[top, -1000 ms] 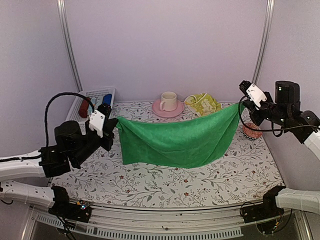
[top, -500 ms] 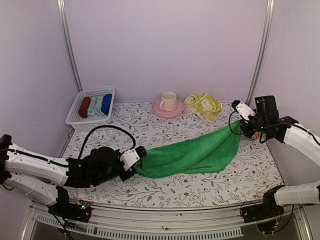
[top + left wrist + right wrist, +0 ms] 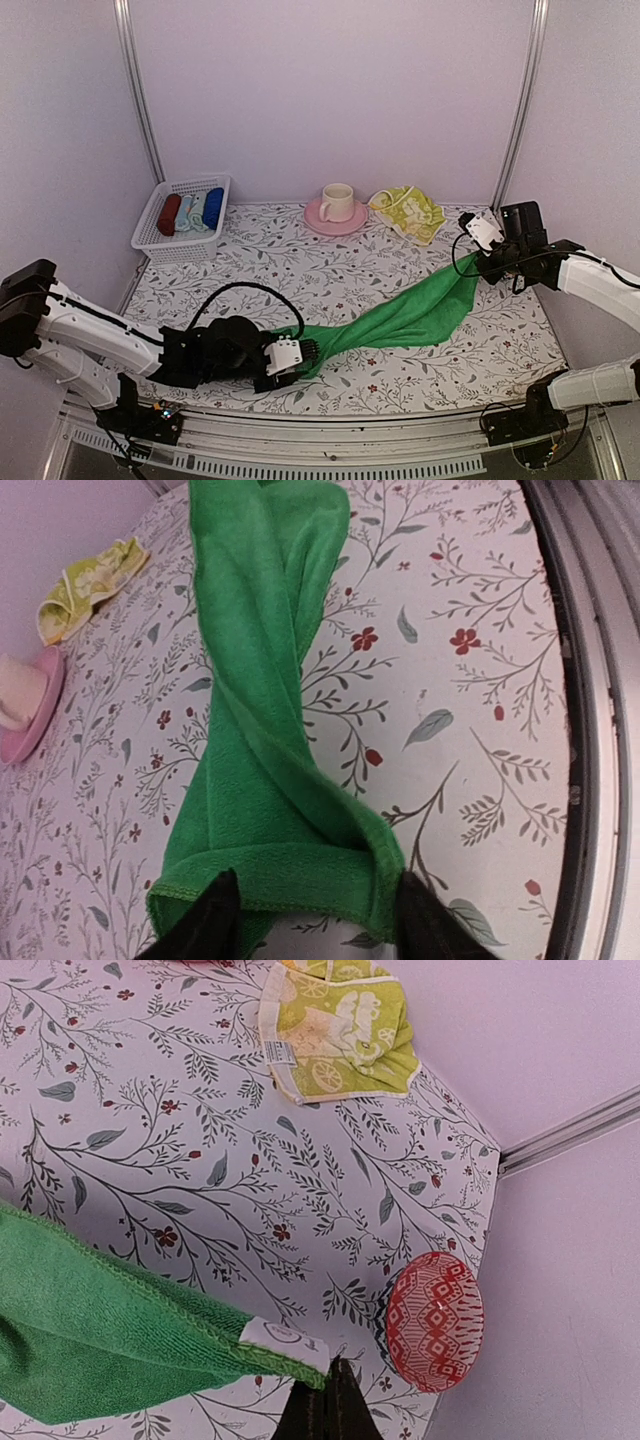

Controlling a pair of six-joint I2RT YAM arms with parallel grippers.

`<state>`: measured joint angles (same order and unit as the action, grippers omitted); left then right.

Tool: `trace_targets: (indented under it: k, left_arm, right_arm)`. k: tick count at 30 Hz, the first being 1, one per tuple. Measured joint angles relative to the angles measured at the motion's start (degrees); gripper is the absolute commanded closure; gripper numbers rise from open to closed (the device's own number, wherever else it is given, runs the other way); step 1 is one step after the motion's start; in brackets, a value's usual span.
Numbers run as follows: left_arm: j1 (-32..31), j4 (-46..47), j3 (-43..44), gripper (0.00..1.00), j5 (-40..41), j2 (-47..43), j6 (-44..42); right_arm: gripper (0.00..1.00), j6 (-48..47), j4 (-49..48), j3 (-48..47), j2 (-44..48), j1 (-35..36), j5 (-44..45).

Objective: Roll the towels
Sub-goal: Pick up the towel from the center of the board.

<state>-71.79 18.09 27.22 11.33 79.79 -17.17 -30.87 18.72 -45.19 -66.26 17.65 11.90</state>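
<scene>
Green towel, drawn out into a narrow, half-twisted band on the desk. Its long axis runs diagonally from near left to far right, with one claw at each end.

The left claw sits low at the near edge, at the band's near end. Its fingers stand parted, and the hemmed end lies slack on the desk between them with no pinch evident. The right claw is at the far end, closed tight on the labelled corner and lifting it above the surface.

The cloth is bunched rather than flat. By judgement it must be spread crosswise to this axis before rolling can start, and the free near end lies directly ahead of the left claw.

The pale yellow printed towel lies crumpled at the far side, near the pink saucer. It is well apart from both claws and nearer the right arm. Neither towel is rolled.
</scene>
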Motion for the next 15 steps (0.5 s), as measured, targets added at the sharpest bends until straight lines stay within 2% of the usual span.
trace_targets:
  k: [1,4,11,15]
  left_arm:
    - [-0.02,0.0,0.02,0.29,-0.37,-0.02,0.35]
    - [0.5,0.52,-0.52,0.24,-0.94,-1.64,2.05]
    - [2.71,1.75,-4.85,0.24,-4.74,-11.5,4.85]
    - [1.36,1.77,-4.87,0.27,-6.91,-10.27,3.91]
  right_arm:
    - [0.98,0.04,-0.13,0.07,0.0,0.0,0.0]
    - [0.98,0.11,-0.57,0.26,-0.11,0.0,-0.15]
    - [0.98,0.42,-0.79,0.72,-0.72,-0.04,-0.68]
    - [0.98,0.68,-0.81,0.74,-0.72,-0.04,-1.14]
